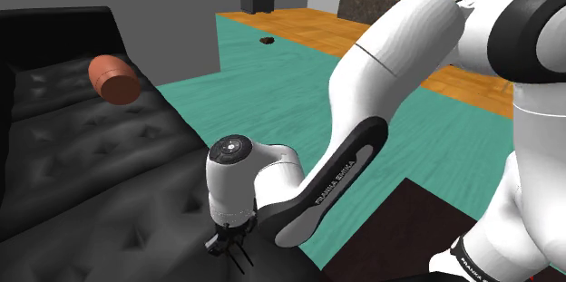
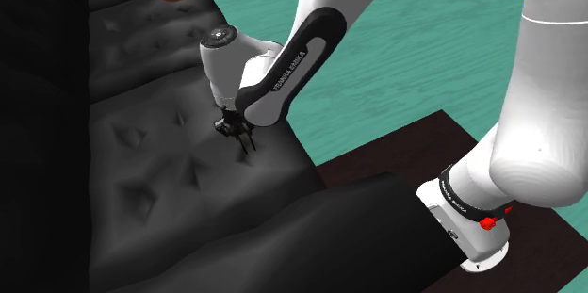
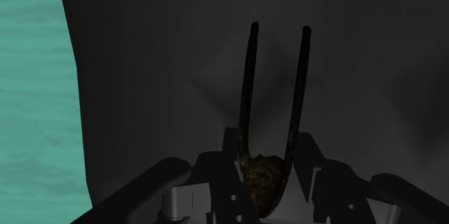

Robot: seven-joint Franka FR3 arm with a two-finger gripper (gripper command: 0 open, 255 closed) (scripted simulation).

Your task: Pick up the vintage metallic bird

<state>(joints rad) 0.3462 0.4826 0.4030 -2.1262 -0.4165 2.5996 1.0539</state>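
Black and deeply buttoned, the sofa (image 1: 82, 171) takes up the shoulder view's left half, its seat running down to the bottom edge. Beside it lies a teal floor (image 1: 272, 72), which gives way to orange wood boards (image 1: 308, 26) farther back. The dark brown stand (image 2: 415, 145) sits just beside the sofa's front corner.

From the stand, the white arm (image 1: 390, 63) rises, bends over the teal floor and comes down above the seat near its front edge. A reddish-brown cylinder (image 1: 112, 79) lies on its side on the seat cushions, well apart from the arm's hand and towards the shoulder view's left.

The black gripper (image 2: 233, 129) points down at the seat, close over a dimple in the cushion. Its jaws are drawn narrow and clasp the bird (image 3: 262, 183) by a small, mottled brown lump wedged between the fingers (image 3: 216, 179).

Two long, thin dark prongs of the bird reach from that lump straight out past the fingertips towards the cushion, side by side and slightly bowed. In the second exterior view they hang below the gripper as fine black lines. Whether their tips touch the sofa or hang just above it cannot be told.
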